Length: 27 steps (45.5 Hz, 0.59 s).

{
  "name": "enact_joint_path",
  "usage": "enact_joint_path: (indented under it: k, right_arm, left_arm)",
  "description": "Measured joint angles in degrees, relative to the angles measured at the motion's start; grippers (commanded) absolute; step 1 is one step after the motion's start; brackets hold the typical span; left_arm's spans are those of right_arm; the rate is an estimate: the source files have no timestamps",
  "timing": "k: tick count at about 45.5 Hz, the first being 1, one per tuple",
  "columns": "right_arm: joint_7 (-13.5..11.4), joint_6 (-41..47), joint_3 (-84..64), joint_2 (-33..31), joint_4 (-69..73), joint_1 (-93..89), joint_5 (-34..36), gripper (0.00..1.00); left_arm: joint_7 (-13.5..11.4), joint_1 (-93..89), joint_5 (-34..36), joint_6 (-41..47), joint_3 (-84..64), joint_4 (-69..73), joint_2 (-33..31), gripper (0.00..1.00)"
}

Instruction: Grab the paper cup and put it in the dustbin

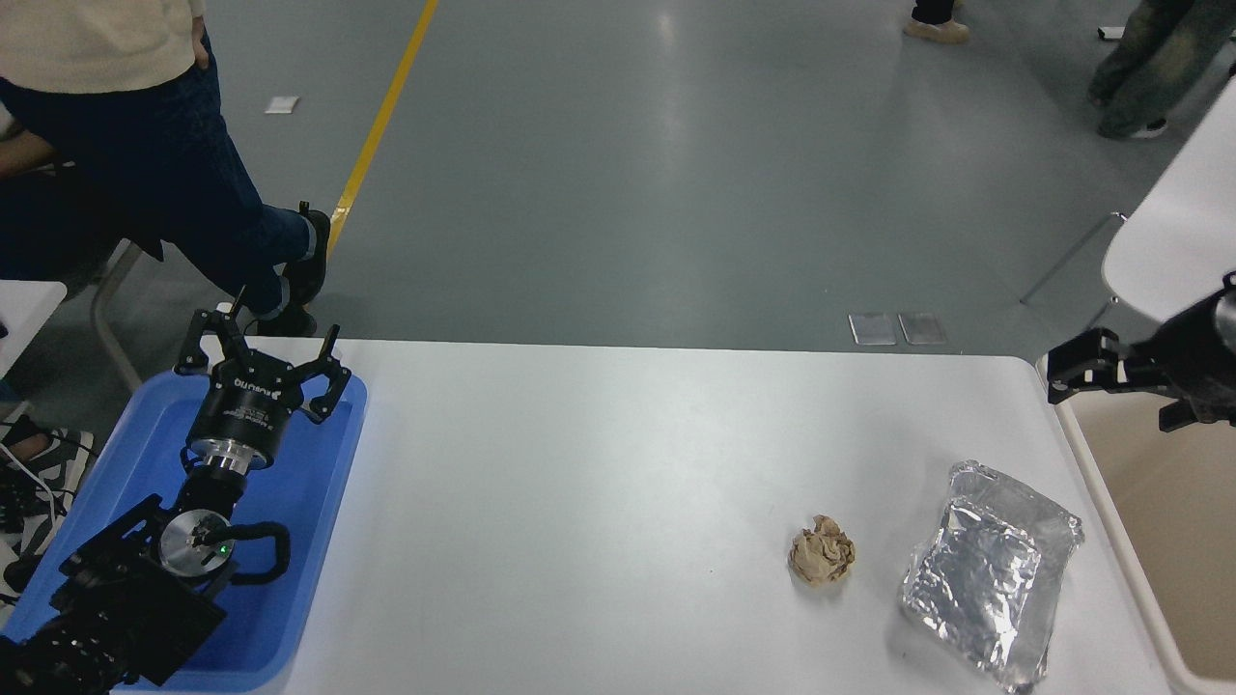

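No small white paper cup anywhere in frame — likely dropped already into large beige plastic dustbin [1091, 463], right edge. Black right gripper [1072, 375] above its rim, grasp unclear. Left gripper [259, 355] spread, parked lower left.

Black arms [126, 589], silver wrist ring, green light

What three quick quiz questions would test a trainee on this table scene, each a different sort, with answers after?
1. True or false: the left gripper hangs over the blue tray.
2. What lies nearer the dustbin: (a) the brown paper ball or (b) the foil container?
3. Is a paper cup visible anywhere?

Key: 1 true. 2 b. 3 no; the right gripper near the bin's far left corner shows no cup.
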Motion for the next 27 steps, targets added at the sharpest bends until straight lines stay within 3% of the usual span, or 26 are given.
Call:
enact_joint_path:
  k: [15, 27]
  right_arm:
    - [0.00, 6.00, -1.28, 9.55, 0.42, 6.60, -0.02, 1.00]
    - [0.00, 7.00, -2.21, 13.55, 0.51, 9.92, -0.02, 1.00]
  left_arm:
    - [0.00, 0.01, -0.01, 0.00, 0.01, 0.00, 0.01, 1.00]
    - [0.09, -0.06, -0.01, 0.00, 0.05, 0.00, -0.02, 1.00]
